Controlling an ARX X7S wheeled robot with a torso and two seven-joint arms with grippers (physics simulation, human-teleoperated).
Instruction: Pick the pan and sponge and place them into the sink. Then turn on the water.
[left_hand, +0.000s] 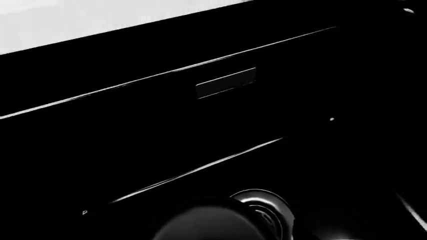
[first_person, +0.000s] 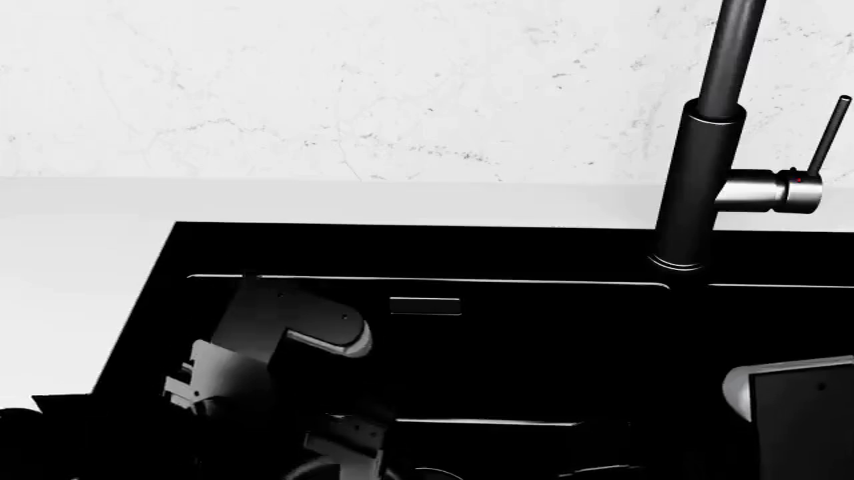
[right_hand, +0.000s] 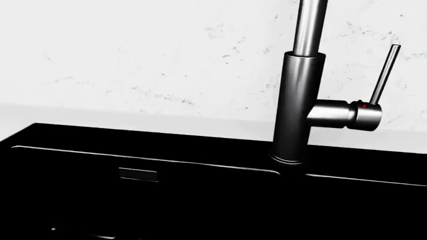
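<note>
The black sink (first_person: 147, 300) fills the lower half of the head view. My left arm (first_person: 287, 330) reaches down into its left basin, and its gripper end is lost in the dark at the frame's bottom edge. The left wrist view looks along the basin wall, with an overflow slot (left_hand: 225, 82) and a ringed drain (left_hand: 270, 202). The pan, a rounded dark grey shape (left_hand: 207, 225), sits in front of the drain. The sponge can't be made out. The faucet (right_hand: 297, 105) and its thin lever (right_hand: 385, 75) stand before the right wrist camera.
A white counter (first_person: 80, 230) surrounds the sink, with a marbled white wall (first_person: 334, 90) behind it. The faucet column (first_person: 701, 180) rises from the sink's back rim, its lever (first_person: 827, 135) to the right. Part of my right arm (first_person: 801, 400) shows at lower right.
</note>
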